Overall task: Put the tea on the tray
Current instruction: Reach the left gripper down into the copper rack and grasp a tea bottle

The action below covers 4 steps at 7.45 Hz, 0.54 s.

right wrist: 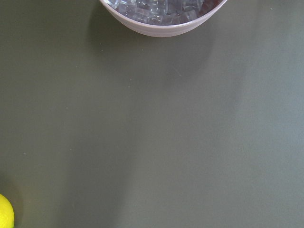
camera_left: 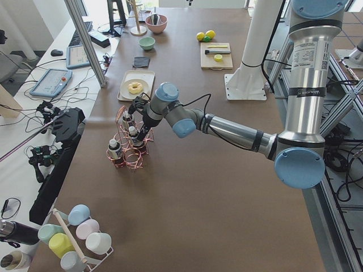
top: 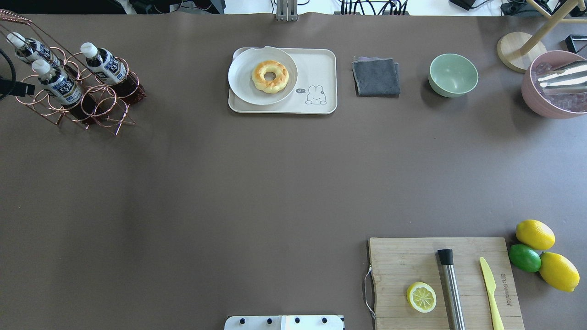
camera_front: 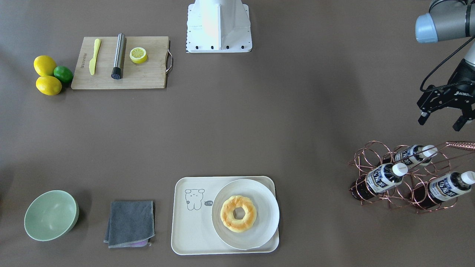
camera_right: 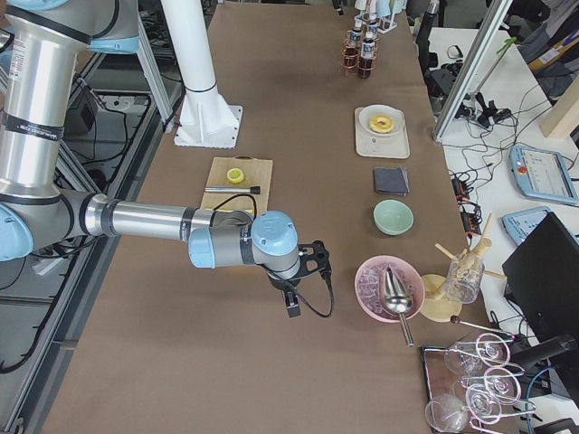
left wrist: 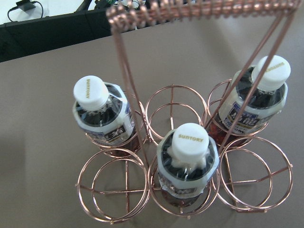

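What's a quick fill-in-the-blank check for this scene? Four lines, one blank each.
1. The copper wire rack holds ___ clear plastic bottles of dark tea with white caps.
2. The round white plate on the cream-white rectangular tray carries a ___.
3. The left gripper holds nothing; its jaws are ___.
4. The folded grey cloth lies between the tray and the pale green ___.
Missing words: three; doughnut; open; bowl.

Overhead and front-facing cameras look down from opposite sides, sharing the tray (camera_front: pixel 193 237) and bottle rack (camera_front: pixel 415 181). End cameras sight along the table (camera_front: pixel 259 129); the left wrist camera sits close above the rack.
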{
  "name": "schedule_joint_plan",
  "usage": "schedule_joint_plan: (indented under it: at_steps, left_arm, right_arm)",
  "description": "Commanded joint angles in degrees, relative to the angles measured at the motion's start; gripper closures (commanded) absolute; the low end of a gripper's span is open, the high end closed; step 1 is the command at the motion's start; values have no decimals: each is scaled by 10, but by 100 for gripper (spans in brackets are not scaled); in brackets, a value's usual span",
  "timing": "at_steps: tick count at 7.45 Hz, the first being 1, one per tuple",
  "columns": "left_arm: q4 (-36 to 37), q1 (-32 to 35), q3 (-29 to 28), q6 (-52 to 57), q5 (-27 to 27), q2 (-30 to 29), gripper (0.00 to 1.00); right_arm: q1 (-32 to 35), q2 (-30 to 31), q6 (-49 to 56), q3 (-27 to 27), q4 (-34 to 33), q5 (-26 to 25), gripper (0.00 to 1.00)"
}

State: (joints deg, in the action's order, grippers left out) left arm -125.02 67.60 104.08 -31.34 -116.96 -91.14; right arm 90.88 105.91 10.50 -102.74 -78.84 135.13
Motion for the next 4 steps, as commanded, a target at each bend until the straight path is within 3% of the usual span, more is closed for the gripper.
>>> schedule_joint_plan:
  at_steps: [1, 4]
  left_arm:
    - [-10, -8, -29, -2, 2, -32, 8]
    - [-50, -8, -88, 0, 2, -69, 9]
  right_arm:
    - [0, -1, -1, 1, 0, -7, 0]
    - [0, -4, 2, -2, 1, -10, 0]
